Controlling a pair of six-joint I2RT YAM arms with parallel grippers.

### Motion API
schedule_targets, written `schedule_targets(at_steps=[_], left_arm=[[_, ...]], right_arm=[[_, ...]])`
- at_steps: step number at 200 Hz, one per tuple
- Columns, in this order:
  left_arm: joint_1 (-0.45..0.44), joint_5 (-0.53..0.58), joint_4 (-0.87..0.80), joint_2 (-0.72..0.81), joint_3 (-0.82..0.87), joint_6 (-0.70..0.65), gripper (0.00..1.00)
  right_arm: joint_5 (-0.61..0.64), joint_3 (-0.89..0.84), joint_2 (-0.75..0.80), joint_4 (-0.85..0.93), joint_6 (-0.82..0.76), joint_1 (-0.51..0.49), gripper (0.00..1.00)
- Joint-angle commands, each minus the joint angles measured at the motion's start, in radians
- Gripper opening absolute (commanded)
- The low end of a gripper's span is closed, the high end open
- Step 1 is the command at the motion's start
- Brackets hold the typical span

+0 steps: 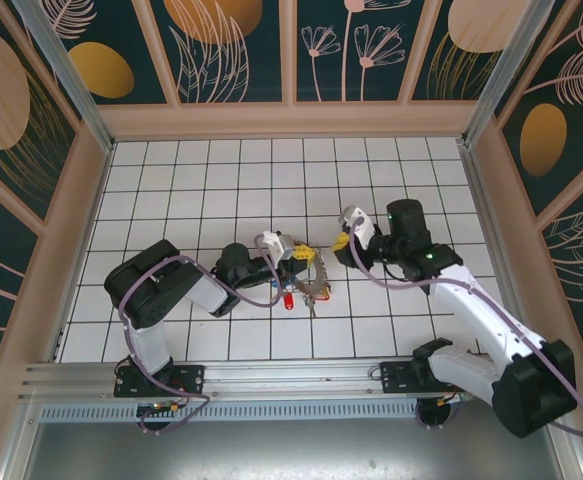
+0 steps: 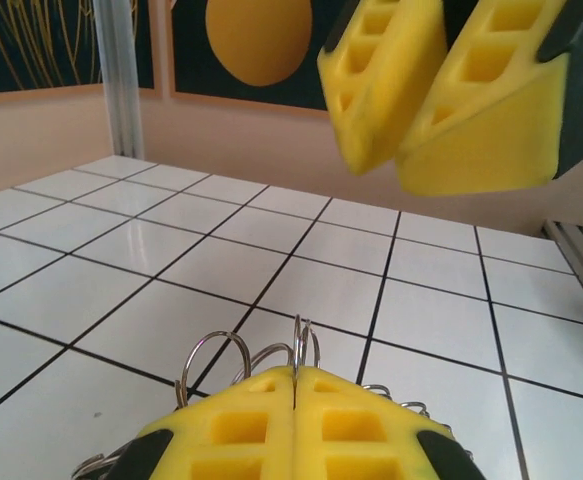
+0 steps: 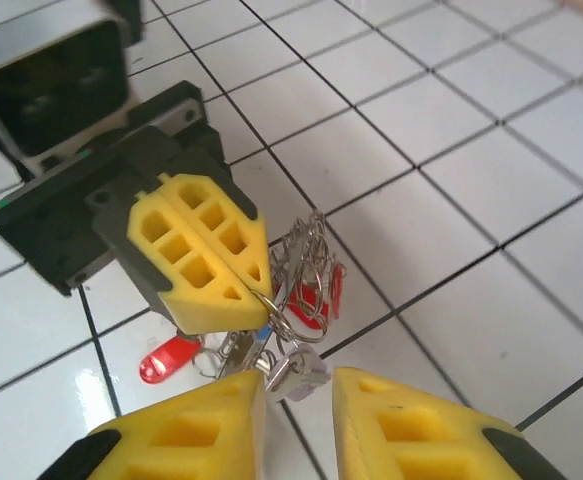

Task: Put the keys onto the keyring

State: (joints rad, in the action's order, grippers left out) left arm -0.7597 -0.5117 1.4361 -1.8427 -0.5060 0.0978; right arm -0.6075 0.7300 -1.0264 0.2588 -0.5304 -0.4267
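Left gripper (image 3: 255, 288) pinching the keyring (image 3: 307, 255), right gripper (image 3: 296, 388) hovering slightly spread beside the keys (image 3: 293, 372), red tag (image 3: 169, 357) hanging from the ring.

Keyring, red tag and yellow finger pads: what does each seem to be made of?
Keyring: metal wire, silvery, with bright glints. Red tag: glossy plastic, judging by its smooth shine. Pads: matte yellow with moulded square hollows, probably soft rubber or foam; cannot tell which.
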Motion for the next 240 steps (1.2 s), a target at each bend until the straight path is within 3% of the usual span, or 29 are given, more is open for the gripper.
schedule_targets(at_steps=[1, 41, 67, 203, 240], left_arm=[[-0.009, -0.061, 0.067, 0.050, 0.003, -0.016, 0.00], [-0.008, -0.109, 0.067, 0.064, 0.000, -0.027, 0.00], [-0.009, -0.127, 0.076, 0.060, -0.004, -0.028, 0.00], [-0.009, -0.140, 0.119, 0.024, -0.011, -0.013, 0.00], [-0.009, -0.140, 0.139, 0.012, -0.008, -0.002, 0.00]], right_arm=[[-0.061, -0.041, 0.038, -0.027, -0.333, -0.006, 0.24], [-0.124, 0.076, -0.079, 0.144, -0.506, -0.001, 0.28], [-0.140, 0.087, -0.110, 0.120, -0.503, -0.012, 0.23], [-0.123, 0.098, -0.201, 0.130, -0.497, -0.046, 0.21], [-0.147, 0.098, -0.217, 0.108, -0.486, -0.053, 0.00]])
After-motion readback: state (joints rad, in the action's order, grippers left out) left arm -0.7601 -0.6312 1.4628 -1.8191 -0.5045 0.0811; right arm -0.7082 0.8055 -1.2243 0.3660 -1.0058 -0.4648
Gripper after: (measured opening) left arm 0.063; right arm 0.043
